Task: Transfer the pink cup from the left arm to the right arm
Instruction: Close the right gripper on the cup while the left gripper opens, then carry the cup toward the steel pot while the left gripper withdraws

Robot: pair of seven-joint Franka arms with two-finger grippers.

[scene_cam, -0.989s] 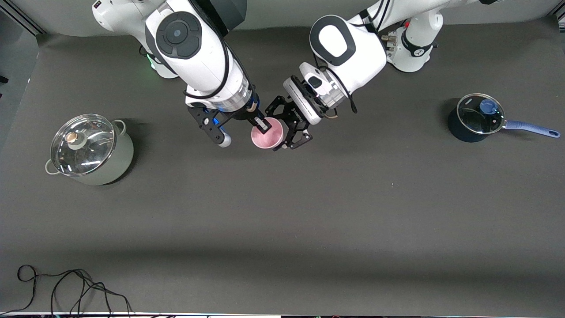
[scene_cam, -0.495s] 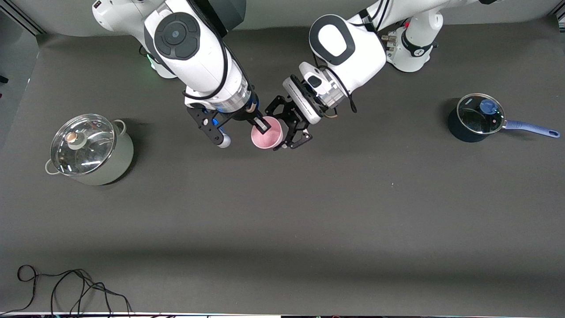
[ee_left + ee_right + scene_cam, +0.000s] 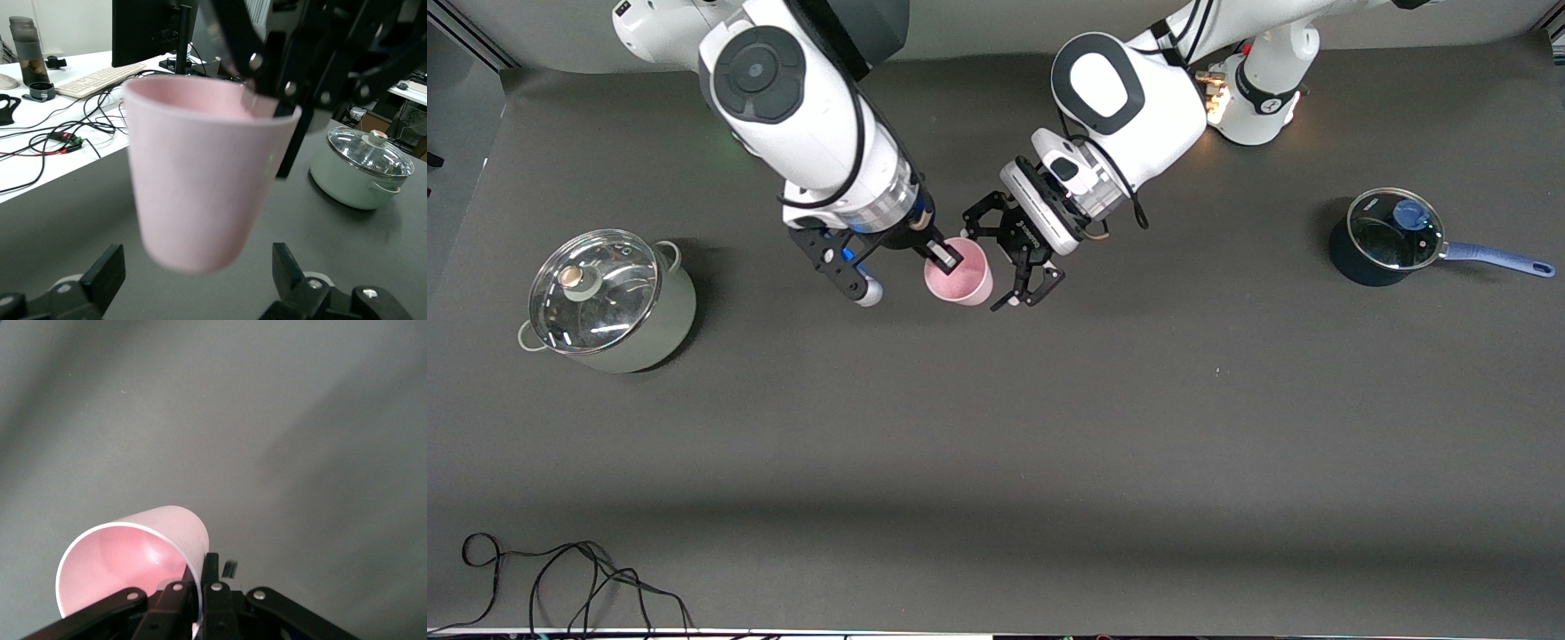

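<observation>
The pink cup [image 3: 958, 271] hangs upright in the air above the table mat, between the two arms. My right gripper [image 3: 943, 256] is shut on its rim, one finger inside the cup and one outside. The right wrist view shows the rim pinched at the gripper [image 3: 201, 587], with the cup [image 3: 127, 567] open toward the camera. My left gripper [image 3: 1000, 262] is open beside the cup, on the side toward the left arm's end. In the left wrist view its fingers [image 3: 110, 273] stand wide apart, clear of the cup [image 3: 207, 173], while the right gripper [image 3: 267, 93] holds the rim.
A pale green pot with a glass lid [image 3: 609, 302] stands toward the right arm's end, and also shows in the left wrist view [image 3: 363, 170]. A dark blue saucepan with a glass lid [image 3: 1387, 236] stands toward the left arm's end. A black cable [image 3: 560, 578] lies at the near edge.
The right arm has shifted slightly toward its own end of the table, with the cup still close beside the left gripper's open fingers. The left gripper has stayed nearly in place.
</observation>
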